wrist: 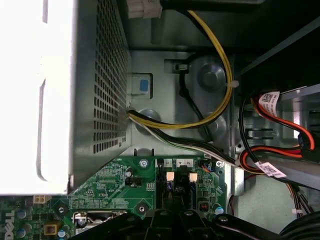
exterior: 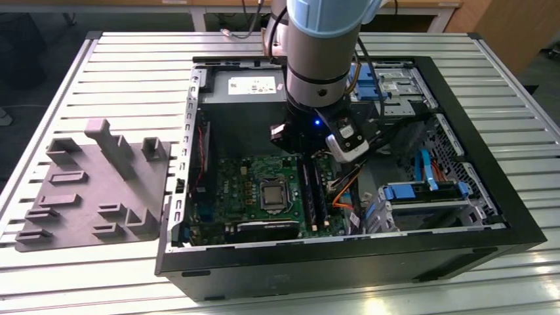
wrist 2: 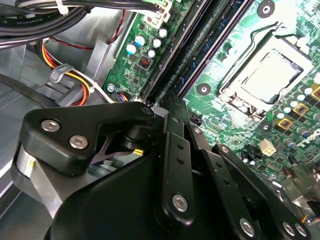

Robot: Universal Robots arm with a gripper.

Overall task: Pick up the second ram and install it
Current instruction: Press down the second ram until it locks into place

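My gripper (exterior: 302,155) hangs inside the open computer case (exterior: 219,262), over the far end of the memory slots on the green motherboard (exterior: 254,190). In the second wrist view its fingers (wrist 2: 175,145) lie shut together, tips right at the end of the slots. A long dark ram (wrist 2: 197,47) stands on edge in a slot and runs away from the fingertips, with a second dark strip close beside it. In the exterior view the sticks (exterior: 311,191) show as dark bars beside the processor socket (exterior: 274,195). White slot latches (wrist: 170,176) sit just ahead of the gripper (wrist: 172,216).
A grey fixture tray (exterior: 92,190) lies on the slatted table at the exterior view's left. The power supply (exterior: 245,85), yellow and black cable bundles (wrist: 215,100), orange cables (exterior: 343,190) and blue-clipped drive bays (exterior: 420,193) crowd the case around the gripper.
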